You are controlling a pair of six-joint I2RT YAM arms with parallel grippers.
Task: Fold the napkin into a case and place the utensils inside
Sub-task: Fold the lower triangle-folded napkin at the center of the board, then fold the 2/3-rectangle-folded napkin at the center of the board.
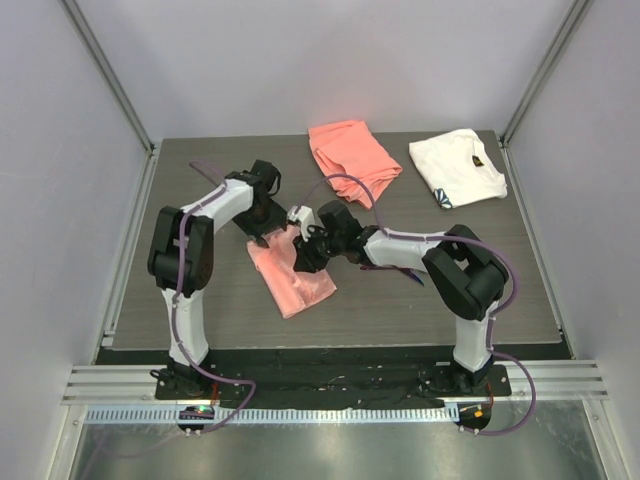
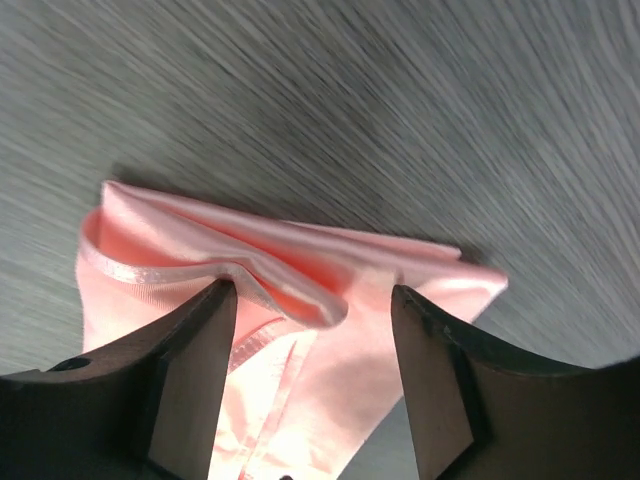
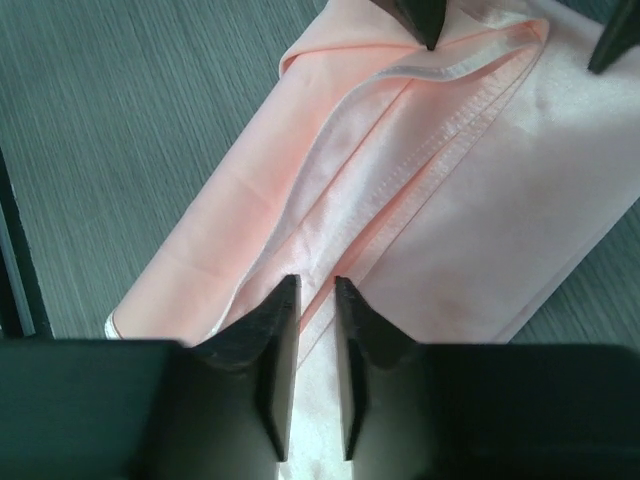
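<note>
The napkin (image 1: 291, 277) is a glossy pale-pink cloth folded into a narrow oblong, lying on the table between the two arms. My left gripper (image 1: 266, 226) is at its far end. In the left wrist view my left gripper (image 2: 310, 300) is open wide, and its fingers (image 2: 200, 350) straddle a raised fold of the napkin (image 2: 300, 270). My right gripper (image 1: 306, 252) is low over the middle of the napkin. In the right wrist view my right gripper (image 3: 317, 285) has its jaws a narrow gap apart over a hem of the napkin (image 3: 400, 190). I cannot make out the utensils.
A thicker coral-orange cloth (image 1: 352, 157) lies at the back centre. A white cloth with a dark mark (image 1: 457, 167) lies at the back right. The right forearm (image 1: 405, 250) lies low across the table's middle. The table's front edge (image 1: 330, 345) runs just ahead of the arm bases.
</note>
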